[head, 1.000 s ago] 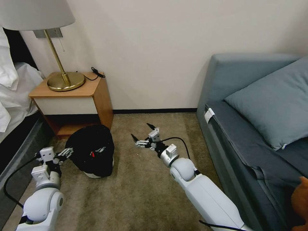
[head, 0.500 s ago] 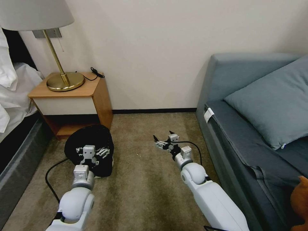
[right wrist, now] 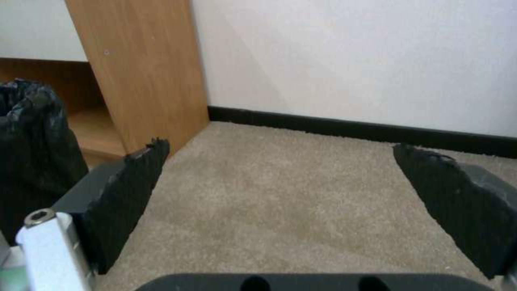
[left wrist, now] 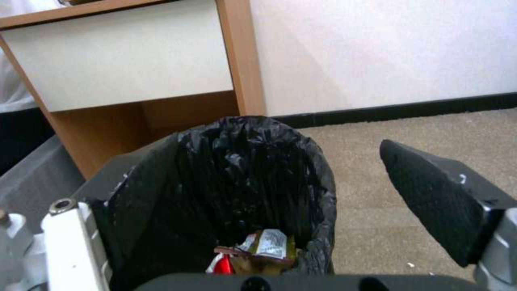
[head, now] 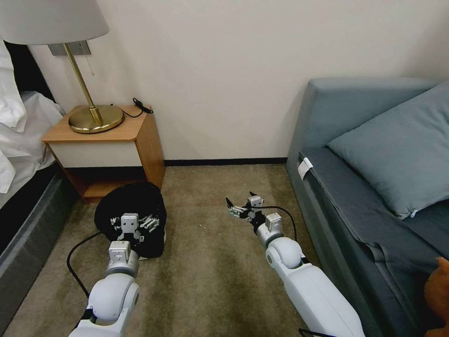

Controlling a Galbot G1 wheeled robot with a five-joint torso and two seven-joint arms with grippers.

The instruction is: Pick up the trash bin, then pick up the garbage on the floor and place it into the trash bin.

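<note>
Both grippers moved, left gripper [head: 134,222] apparently over trash bin [head: 140,199] rim, open

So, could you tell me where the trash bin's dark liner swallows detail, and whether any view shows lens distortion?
Head view: the trash bin reads as one black mass under the left hand, and the wall's base edge looks straight. Left wrist view: the bag's crinkles catch light, and wrappers show at the bottom. Right wrist view: the open right hand frames evenly lit carpet.
</note>
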